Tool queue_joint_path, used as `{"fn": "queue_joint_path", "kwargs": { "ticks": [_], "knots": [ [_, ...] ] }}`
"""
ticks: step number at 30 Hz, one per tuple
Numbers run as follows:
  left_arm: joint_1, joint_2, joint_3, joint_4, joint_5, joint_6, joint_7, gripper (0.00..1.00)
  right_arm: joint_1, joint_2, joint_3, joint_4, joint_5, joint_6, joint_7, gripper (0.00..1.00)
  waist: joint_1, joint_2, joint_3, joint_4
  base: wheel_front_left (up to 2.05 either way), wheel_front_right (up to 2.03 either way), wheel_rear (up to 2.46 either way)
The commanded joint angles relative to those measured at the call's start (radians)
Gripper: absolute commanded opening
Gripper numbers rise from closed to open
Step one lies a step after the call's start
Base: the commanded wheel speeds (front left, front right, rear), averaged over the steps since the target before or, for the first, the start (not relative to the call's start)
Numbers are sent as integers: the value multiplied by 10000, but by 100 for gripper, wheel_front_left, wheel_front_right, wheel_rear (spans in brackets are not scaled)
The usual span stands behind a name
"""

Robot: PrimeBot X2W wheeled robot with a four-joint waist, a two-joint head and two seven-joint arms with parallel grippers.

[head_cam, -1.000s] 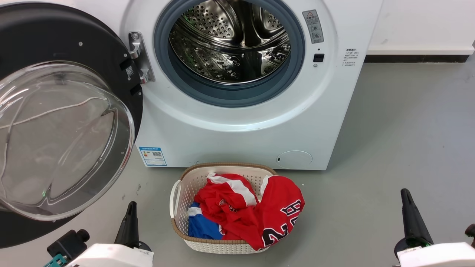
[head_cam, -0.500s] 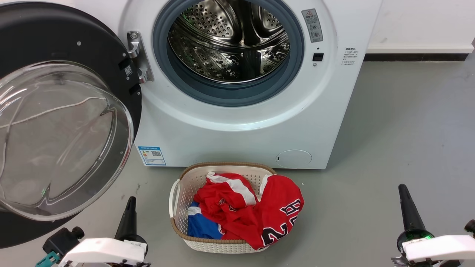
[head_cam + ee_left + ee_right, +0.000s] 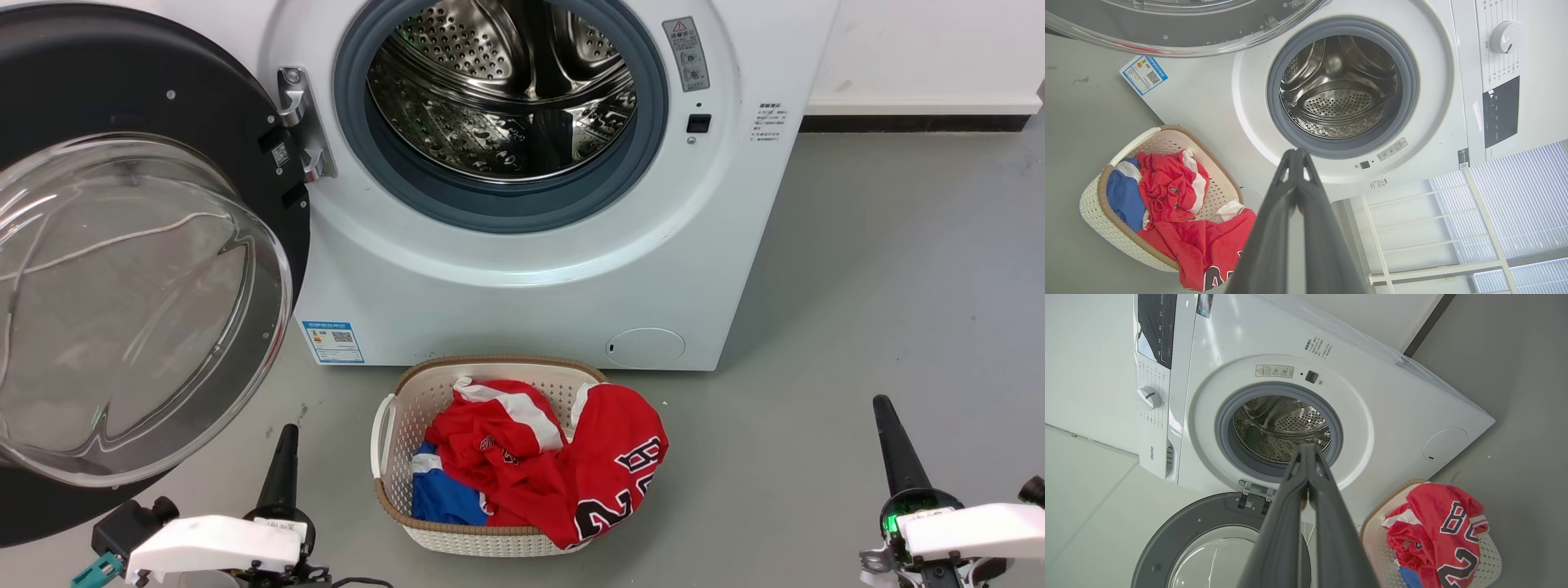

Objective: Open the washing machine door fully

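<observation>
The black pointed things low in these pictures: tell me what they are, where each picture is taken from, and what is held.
They are the robot's two grippers, each a pair of long dark fingers. The picture showing both comes from a camera on its head: the left gripper shows lower left, the right gripper lower right. The other two look along each gripper's fingers from the wrists, so they appear tilted. Both grippers are shut and hold nothing. Ahead stands the washing machine; the washing machine door is swung open to the left, baring the steel drum. On the grey floor before it sits a basket of red and blue clothes.
</observation>
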Motion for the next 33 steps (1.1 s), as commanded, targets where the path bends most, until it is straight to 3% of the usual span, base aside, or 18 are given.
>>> {"fn": "queue_joint_path", "kwargs": {
  "ticks": [1, 33],
  "knots": [
    [-243, 2, 55, -29, -258, -61, 64, 0, -200, -64, -22, 9, 266, 1, 52, 0, 0, -1, 3, -2, 0, 0, 0],
    [-697, -2, 325, 299, -3154, -276, 791, 0, -840, -8, -164, 645, 3045, 1, 818, 0, 0, -1, 73, -54, 0, 0, 0]
  ]
}}
